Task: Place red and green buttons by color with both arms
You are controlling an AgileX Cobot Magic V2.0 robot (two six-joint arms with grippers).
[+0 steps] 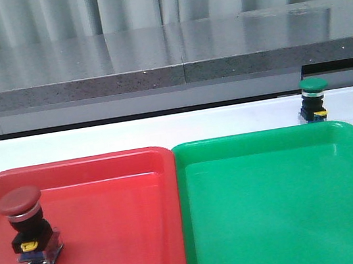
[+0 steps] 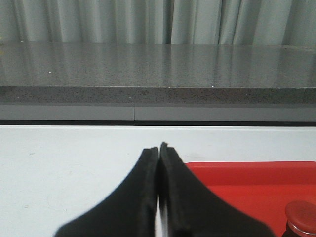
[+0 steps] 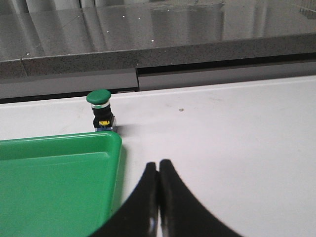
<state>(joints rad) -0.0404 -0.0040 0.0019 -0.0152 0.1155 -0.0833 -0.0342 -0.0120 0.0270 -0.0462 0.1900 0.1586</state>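
The red button (image 1: 25, 224) stands upright inside the red tray (image 1: 125, 232), near its left side; its cap shows in the left wrist view (image 2: 302, 218). The green button (image 1: 313, 99) stands upright on the white table just behind the green tray (image 1: 287, 208), at the far right; it also shows in the right wrist view (image 3: 100, 109). My left gripper (image 2: 159, 148) is shut and empty, over the table by the red tray's (image 2: 256, 182) corner. My right gripper (image 3: 158, 164) is shut and empty, beside the green tray (image 3: 54, 182), short of the green button. Neither arm shows in the front view.
A grey stone ledge (image 1: 165, 57) runs along the back of the white table (image 1: 130, 133), with pale curtains behind. The two trays sit side by side and touching along the front.
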